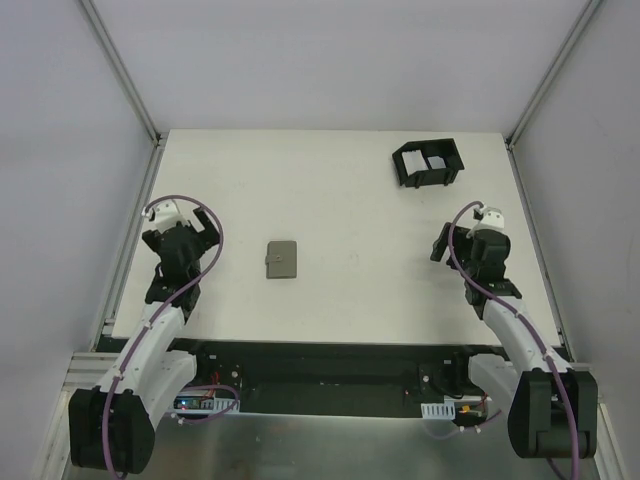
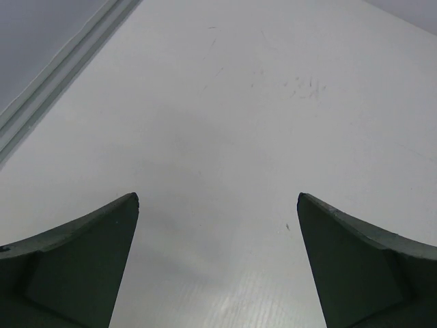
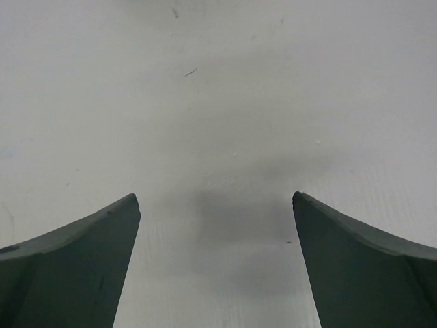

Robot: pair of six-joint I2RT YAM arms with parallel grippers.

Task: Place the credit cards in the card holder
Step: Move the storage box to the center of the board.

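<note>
The grey card holder (image 1: pixel 283 259) lies closed and flat near the middle of the white table, its small tab on the left side. A whitish card (image 1: pixel 434 161) shows inside the black divided tray (image 1: pixel 428 163) at the back right; no gold-yellow card is in view. My left gripper (image 1: pixel 186 232) is open and empty at the left, well apart from the holder; its wrist view (image 2: pixel 218 198) shows only bare table between the fingertips. My right gripper (image 1: pixel 466 237) is open and empty at the right, in front of the tray; its wrist view (image 3: pixel 215 197) shows only bare table.
Grey walls and metal frame rails (image 1: pixel 120 62) enclose the table on three sides. The table's left rail shows in the left wrist view (image 2: pixel 61 75). The arm bases and cables sit along the near edge (image 1: pixel 330 380).
</note>
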